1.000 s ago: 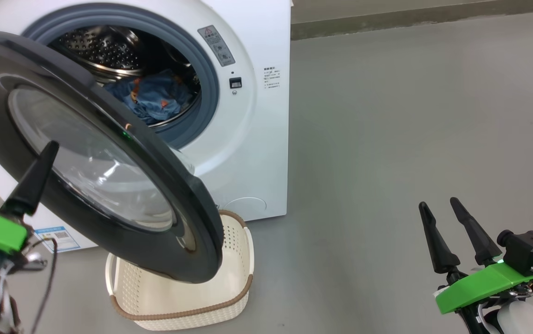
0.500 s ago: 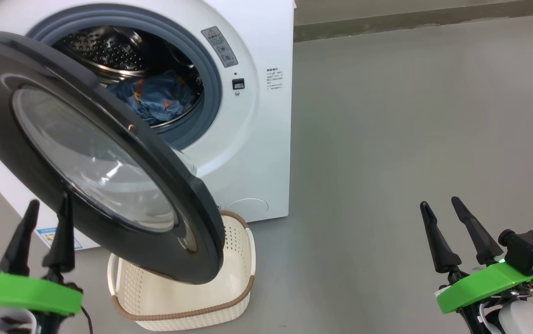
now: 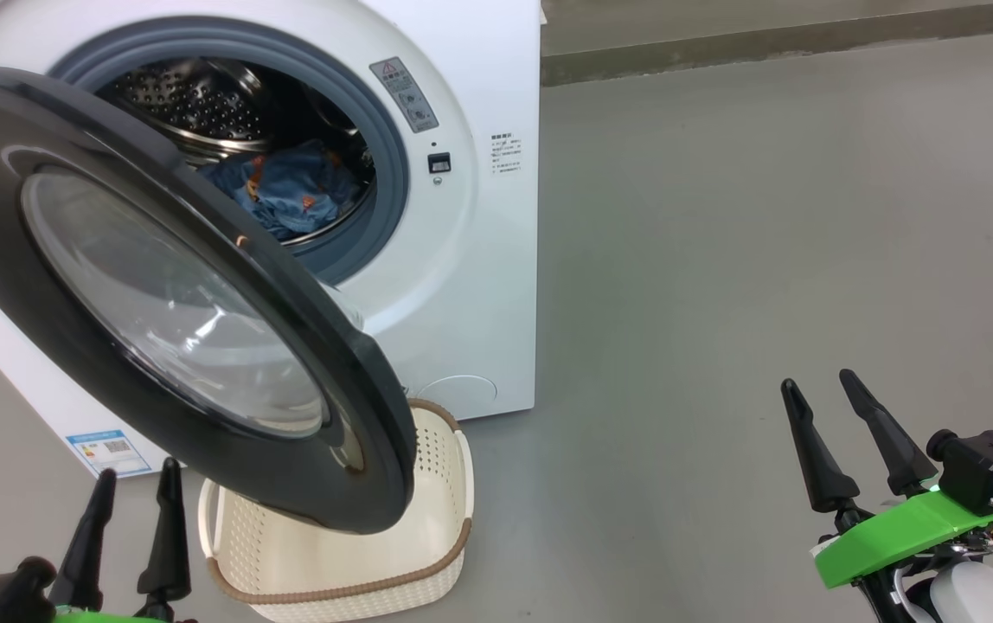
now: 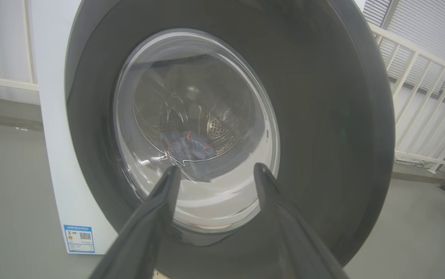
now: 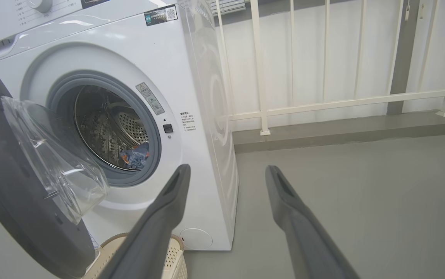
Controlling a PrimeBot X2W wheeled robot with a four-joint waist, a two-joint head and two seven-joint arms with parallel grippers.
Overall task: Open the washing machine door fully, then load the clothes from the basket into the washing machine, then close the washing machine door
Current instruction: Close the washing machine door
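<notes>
Left gripper: low at the robot's left, closest to me, its two dark fingers spread apart with nothing between them. It sits just below the lower rim of the door. In the left wrist view the gripper points straight at the door's glass.
Right gripper: off to the robot's right over bare floor, fingers wide apart and empty, well away from the machine. In the right wrist view the gripper points towards the machine's right front corner.
Basket: on the floor right against the foot of the machine. The door's lower edge hangs over it and hides part of its left side.
Washing machine door: standing partly open, swung out from its left-hand hinge towards the robot. Its black rim faces out and its glass bowl bulges towards the machine.
Floor: plain grey, stretching away to the right of the machine.
Blue label sticker: low on the machine's front, left of the basket.
Washing machine: white front-loader with its mouth uncovered and a grey-blue rubber ring around the opening.
Clothes: a blue printed bundle lying inside the steel drum, at the bottom near the front lip. They also show faintly through the door glass in the left wrist view.
Railing: white bars along the wall behind the machine.
</notes>
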